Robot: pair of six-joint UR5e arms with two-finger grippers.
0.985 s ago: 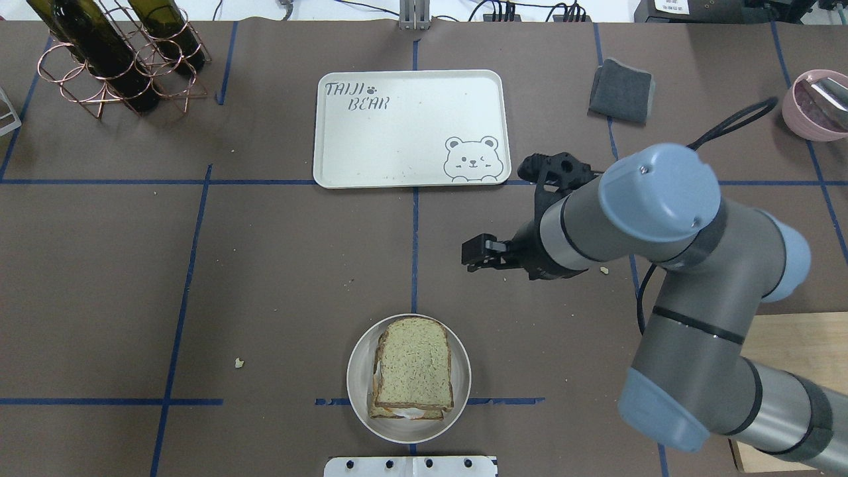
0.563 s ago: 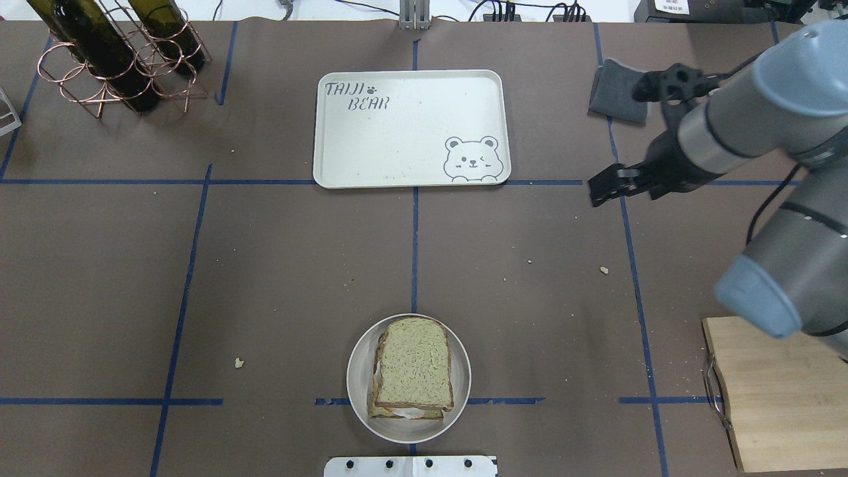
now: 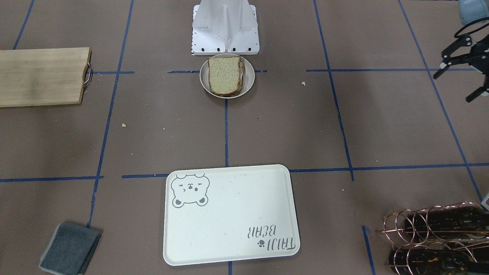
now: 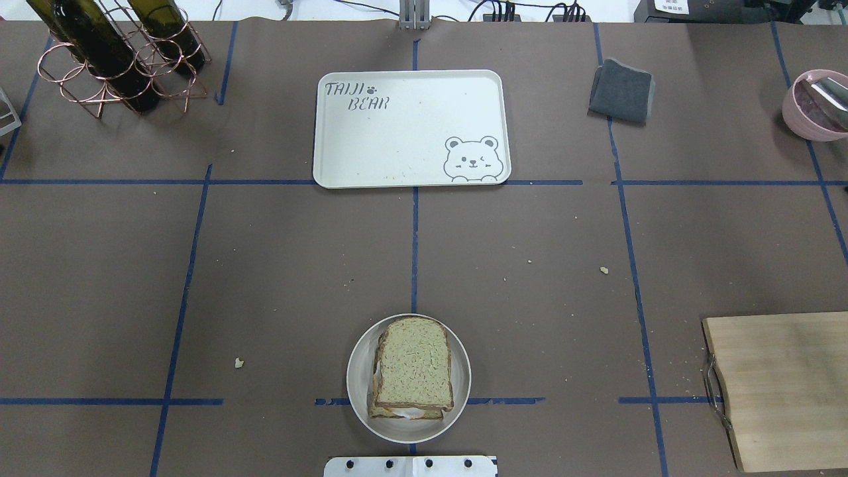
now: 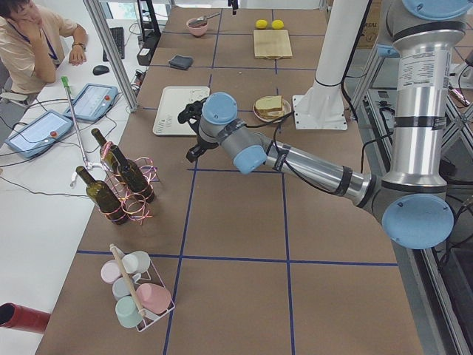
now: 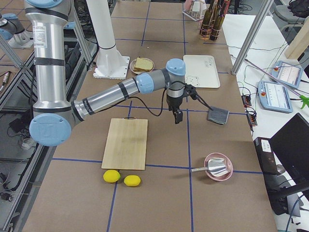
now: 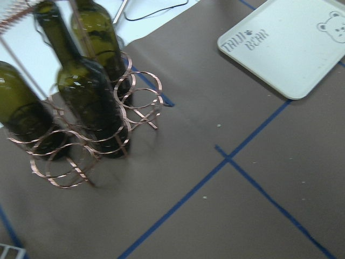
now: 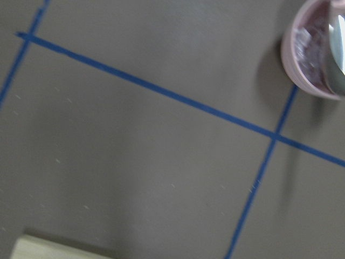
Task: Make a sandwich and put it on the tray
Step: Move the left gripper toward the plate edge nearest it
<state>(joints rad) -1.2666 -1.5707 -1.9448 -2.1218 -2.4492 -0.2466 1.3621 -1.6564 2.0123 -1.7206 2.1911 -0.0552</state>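
While the sandwich (image 3: 225,75) sits stacked on a round plate (image 3: 249,78) just in front of the robot's base in the front-facing view, the tray (image 3: 229,214) lies at the opposite side of the table, well apart from it. The left gripper (image 3: 452,88) hangs at that view's right edge, its jaws spread wide and holding nothing. A wooden board (image 3: 42,76) and a grey cloth (image 3: 70,248) lie towards the view's left.

From overhead, the top slice covers the stack, with a little egg white peeking out at the edge nearest the robot. A blue tape line (image 4: 415,252) runs between plate and tray. Wine bottles (image 4: 99,50) stand at the far left and a pink bowl (image 4: 811,109) at the right edge.

In the left side view, the near arm reaches over the table, its gripper between the bottles and the tray.

In the right side view, the right gripper (image 6: 177,117) points down between the board and the cloth. Its fingers are parted wide.

The left wrist camera shows the bottles and a corner of the tray. The right wrist picture is blurred, with the pink bowl at its upper right.
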